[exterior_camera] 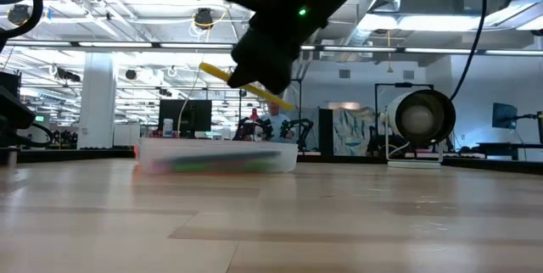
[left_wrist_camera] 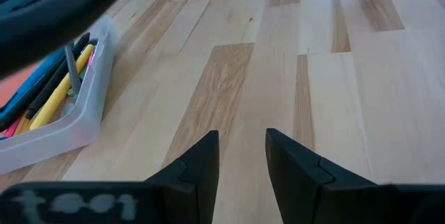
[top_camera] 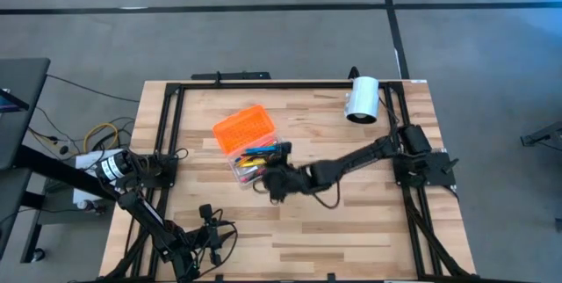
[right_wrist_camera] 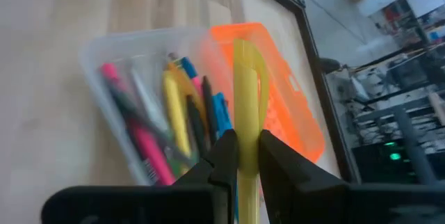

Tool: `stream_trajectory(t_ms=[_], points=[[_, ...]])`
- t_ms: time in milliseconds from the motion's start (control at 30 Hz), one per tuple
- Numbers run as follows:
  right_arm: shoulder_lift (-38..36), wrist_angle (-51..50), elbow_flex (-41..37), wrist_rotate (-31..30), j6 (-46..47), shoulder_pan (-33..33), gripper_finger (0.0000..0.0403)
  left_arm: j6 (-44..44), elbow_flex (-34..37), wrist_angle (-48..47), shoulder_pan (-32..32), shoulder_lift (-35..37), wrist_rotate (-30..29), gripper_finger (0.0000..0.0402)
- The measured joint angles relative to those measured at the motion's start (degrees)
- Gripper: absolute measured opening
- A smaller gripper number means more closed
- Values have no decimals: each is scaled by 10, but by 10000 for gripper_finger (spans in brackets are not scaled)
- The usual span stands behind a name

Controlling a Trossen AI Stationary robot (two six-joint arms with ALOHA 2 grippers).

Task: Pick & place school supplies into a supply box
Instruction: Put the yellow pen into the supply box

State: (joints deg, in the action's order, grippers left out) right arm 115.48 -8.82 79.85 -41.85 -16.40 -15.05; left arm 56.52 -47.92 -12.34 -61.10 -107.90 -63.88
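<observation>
The supply box stands left of the table's middle: a clear base (top_camera: 253,165) holding several pens and an open orange lid (top_camera: 243,128) lying beside it. My right gripper (top_camera: 274,184) hangs over the base's near end, shut on a yellow pen (exterior_camera: 246,87). In the right wrist view the base (right_wrist_camera: 142,130) and the lid (right_wrist_camera: 288,106) lie beyond that pen (right_wrist_camera: 245,92). My left gripper (left_wrist_camera: 242,156) stands open over bare wood near the table's front left (top_camera: 209,230), with nothing between its fingers. The scissors do not show. My right gripper pinches the yellow pen's shaft (right_wrist_camera: 245,151) between its two fingers. The fingers (right_wrist_camera: 224,156) slant down from the table's right. The pen sticks out on both sides of the gripper, tilted, its higher end (exterior_camera: 206,69) toward the picture's left, lifted clear above the box (exterior_camera: 216,156).
A white cylinder (top_camera: 362,100) lies on its side at the far right, also in the low view (exterior_camera: 420,120). A black frame (top_camera: 263,83) runs round the table top. The wood near the front and right of the box is bare.
</observation>
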Motion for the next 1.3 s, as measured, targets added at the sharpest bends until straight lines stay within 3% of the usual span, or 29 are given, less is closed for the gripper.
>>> stream_trajectory(t_ms=[233,500,1300], points=[[0,28,0,91,3,63,45,-4,0,-1,0,0,0,109],[0,33,0,146,59,96,51,-4,0,-1,0,0,0,109],[0,38,0,149,48,87,52,-4,0,0,0,0,-5,109]])
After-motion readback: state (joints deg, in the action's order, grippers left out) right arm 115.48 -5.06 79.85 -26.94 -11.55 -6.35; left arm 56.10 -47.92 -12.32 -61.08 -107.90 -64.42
